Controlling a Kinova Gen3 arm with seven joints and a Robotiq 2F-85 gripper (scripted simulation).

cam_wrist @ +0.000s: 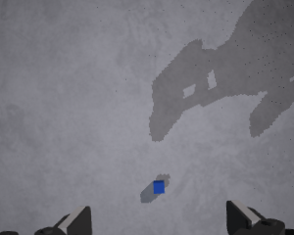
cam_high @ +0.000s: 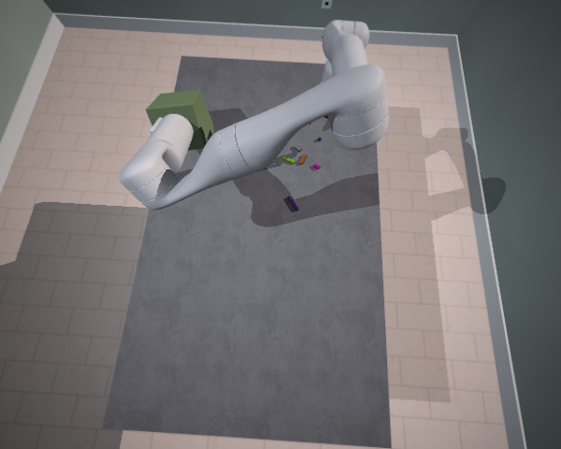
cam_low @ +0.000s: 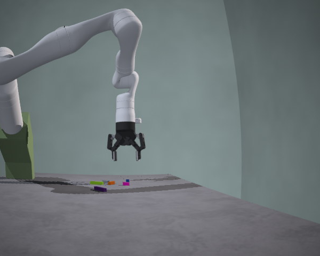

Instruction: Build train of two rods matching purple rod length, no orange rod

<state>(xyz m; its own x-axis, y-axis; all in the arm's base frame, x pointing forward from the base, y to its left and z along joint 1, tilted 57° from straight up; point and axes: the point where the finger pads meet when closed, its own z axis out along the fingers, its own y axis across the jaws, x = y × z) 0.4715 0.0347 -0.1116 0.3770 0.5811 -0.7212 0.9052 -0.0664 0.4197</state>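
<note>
My gripper [cam_low: 126, 156] [cam_wrist: 158, 219] is open and empty, high above the table; the top view does not show its fingers. The small blue rod [cam_high: 319, 138] [cam_low: 127, 180] [cam_wrist: 159, 187] lies on the table, in the wrist view a little above the space between the fingertips. The lime rod [cam_high: 288, 159] [cam_low: 96, 183] lies apart from it, with the grey rod [cam_high: 297, 149] [cam_low: 106, 181] close by. The purple rod [cam_high: 293, 203] [cam_low: 100, 189] lies alone, farther from the others. The magenta rod [cam_high: 316, 166] [cam_low: 126, 183] lies flat, separate from the others.
The orange rod [cam_high: 303, 158] [cam_low: 111, 183] lies between the lime and magenta rods. The green pedestal [cam_high: 177, 101] [cam_low: 15, 150] carries the arm's base at one side of the grey table top [cam_high: 271, 313] [cam_low: 154, 220]. The arm's shadow falls across the table around the purple rod.
</note>
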